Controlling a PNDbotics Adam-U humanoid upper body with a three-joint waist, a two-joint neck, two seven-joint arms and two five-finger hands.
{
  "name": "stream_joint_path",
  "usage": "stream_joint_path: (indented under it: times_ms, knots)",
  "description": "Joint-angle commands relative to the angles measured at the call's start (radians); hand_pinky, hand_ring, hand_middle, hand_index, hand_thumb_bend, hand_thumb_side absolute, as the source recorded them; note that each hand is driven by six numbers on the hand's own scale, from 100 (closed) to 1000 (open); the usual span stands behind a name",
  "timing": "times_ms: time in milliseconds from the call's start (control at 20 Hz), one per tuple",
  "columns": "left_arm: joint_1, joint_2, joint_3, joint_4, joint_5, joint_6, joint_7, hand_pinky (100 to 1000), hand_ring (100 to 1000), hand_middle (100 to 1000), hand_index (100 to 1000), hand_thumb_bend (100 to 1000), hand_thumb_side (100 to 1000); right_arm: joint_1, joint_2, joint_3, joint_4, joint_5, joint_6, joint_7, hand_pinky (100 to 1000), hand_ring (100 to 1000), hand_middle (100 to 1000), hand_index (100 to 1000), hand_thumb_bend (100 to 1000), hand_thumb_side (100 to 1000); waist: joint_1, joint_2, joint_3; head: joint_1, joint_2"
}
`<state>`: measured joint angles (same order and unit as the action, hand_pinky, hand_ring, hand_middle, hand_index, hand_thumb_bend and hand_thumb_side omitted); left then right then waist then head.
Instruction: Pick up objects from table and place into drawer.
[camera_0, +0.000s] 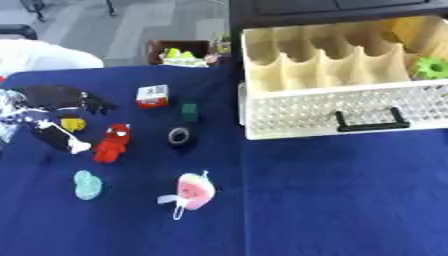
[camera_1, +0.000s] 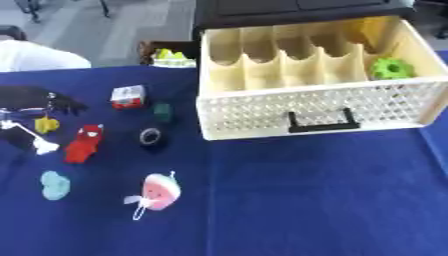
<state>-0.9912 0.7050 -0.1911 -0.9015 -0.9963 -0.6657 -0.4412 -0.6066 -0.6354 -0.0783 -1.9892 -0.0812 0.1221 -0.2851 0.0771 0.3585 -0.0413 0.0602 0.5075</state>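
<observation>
Drawer (camera_1: 315, 107): stood open at 1 o'clock; green object (camera_1: 391, 68) inside at right, fully seen only in right eye view.
Table (camera_0: 332, 200): red figure (camera_0: 112, 144), black ring (camera_0: 179, 135), pink toy (camera_0: 194, 191) lay at 9 o'clock.
Hands: only left in view, at left; its fingers open.

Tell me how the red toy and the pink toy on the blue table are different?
The red figure is red with pale marks on top; the pink toy is pink and rounded with a pale loop. The red figure lies farther back, beside the black ring; the pink toy lies nearer. Both lie outside the drawer.
</observation>
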Motion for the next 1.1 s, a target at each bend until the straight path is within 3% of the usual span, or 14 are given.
stream_joint_path:
  times_ms: [50,100,550,750,1100]
  knots:
    - [-0.014,0.042,0.022,-0.001,-0.002,-0.075,-0.08,662,734,735,978,189,890,-0.007,-0.014,-0.011,-0.011,-0.009,0.005,0.001,715,323,265,717,100,1000,-0.004,-0.021,0.002,0.005,-0.005]
    - [-0.015,0.041,0.026,0.004,0.003,-0.062,-0.08,655,727,718,954,205,1000,-0.006,-0.014,-0.011,-0.011,-0.01,0.006,0.001,716,323,264,716,100,1000,-0.005,-0.021,0.004,0.006,-0.004]
    - [-0.052,0.012,0.006,0.005,0.009,0.182,-0.166,664,741,723,845,415,1000,0.0,-0.008,-0.012,-0.011,-0.014,0.014,0.002,717,320,265,711,100,1000,-0.003,-0.027,0.006,0.013,0.007]
    - [-0.075,-0.009,-0.008,0.023,-0.046,0.208,-0.166,658,736,717,822,459,1000,0.002,-0.005,-0.013,-0.011,-0.015,0.016,0.003,717,316,263,707,100,1000,-0.002,-0.028,0.01,0.018,0.011]
    - [-0.107,-0.056,-0.025,0.081,-0.119,0.19,-0.156,657,731,715,828,494,1000,0.008,0.001,-0.017,-0.011,-0.018,0.02,0.002,718,314,261,701,100,1000,0.0,-0.033,0.017,0.024,0.02]
